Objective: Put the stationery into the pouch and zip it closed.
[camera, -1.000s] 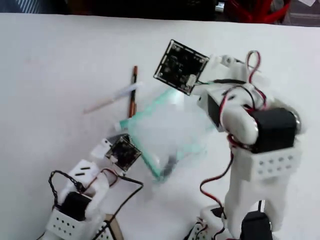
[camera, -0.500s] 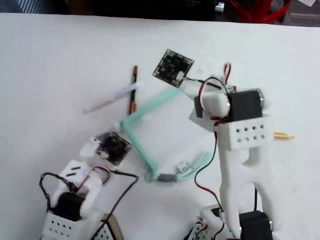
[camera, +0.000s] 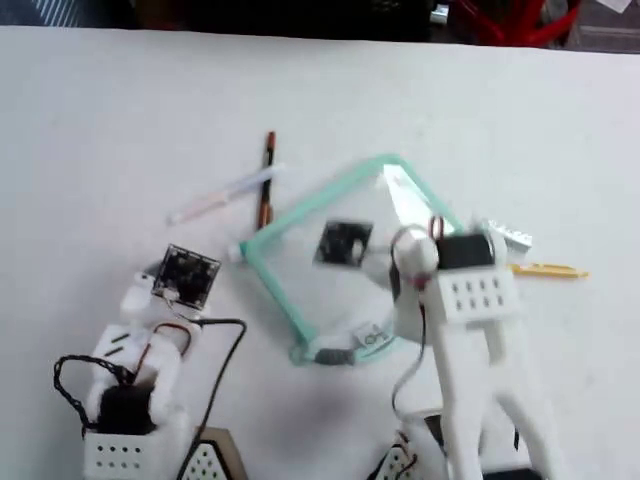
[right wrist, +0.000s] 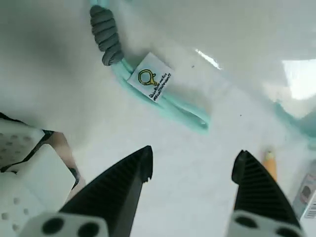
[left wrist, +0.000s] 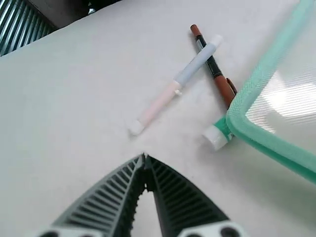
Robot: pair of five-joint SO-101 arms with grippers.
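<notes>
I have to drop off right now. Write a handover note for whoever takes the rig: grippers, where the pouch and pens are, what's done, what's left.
The left gripper is shut and empty, above the table near the pens.
The right gripper is open and empty, over the pouch near its grey zip pull.
The pale pen lies across the brown pen beside the pouch. The yellow pencil lies on the pouch's other side.
Done: nothing packed that I can see.
Left: load all the stationery, then zip the pouch closed.
</notes>
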